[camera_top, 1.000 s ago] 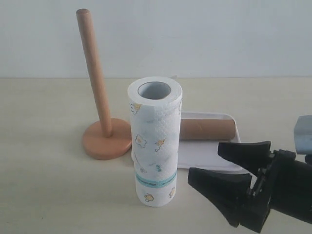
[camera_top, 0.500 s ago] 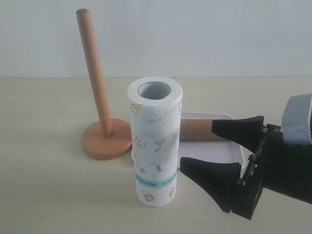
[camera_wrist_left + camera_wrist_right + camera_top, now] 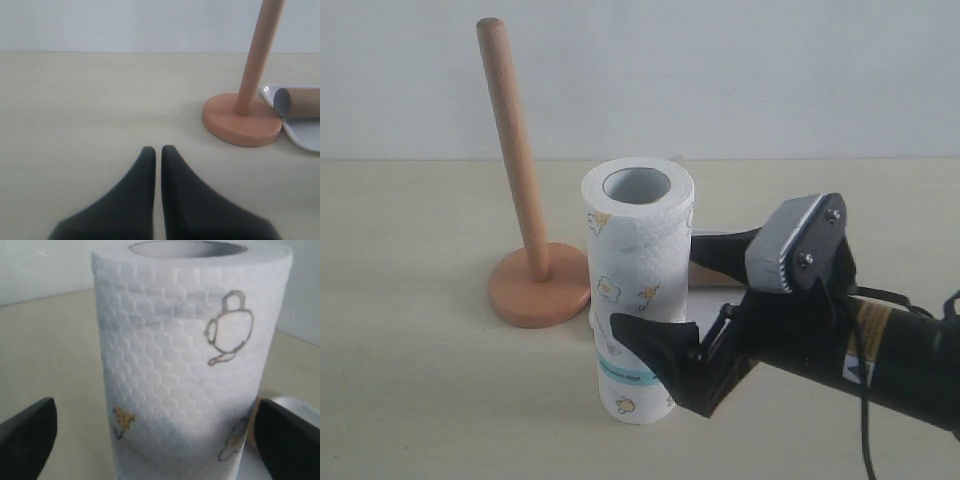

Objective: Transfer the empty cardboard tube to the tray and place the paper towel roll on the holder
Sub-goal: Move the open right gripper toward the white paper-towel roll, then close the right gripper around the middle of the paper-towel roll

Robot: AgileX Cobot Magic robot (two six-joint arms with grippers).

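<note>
My right gripper [image 3: 655,285], spread wide, straddles the upright paper towel roll [image 3: 638,250] beside the holder [image 3: 535,288]; the empty cardboard tube [image 3: 301,102] lies in the tray [image 3: 302,139], my left gripper [image 3: 156,150] pinched closed.

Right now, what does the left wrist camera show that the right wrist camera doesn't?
Only the left wrist view: the wooden holder, the cardboard tube with its open end, and the shut left gripper. Only the right wrist view: the paper towel roll, standing between the fingers of the open right gripper. Both: the pale table and a corner of the white tray.
</note>
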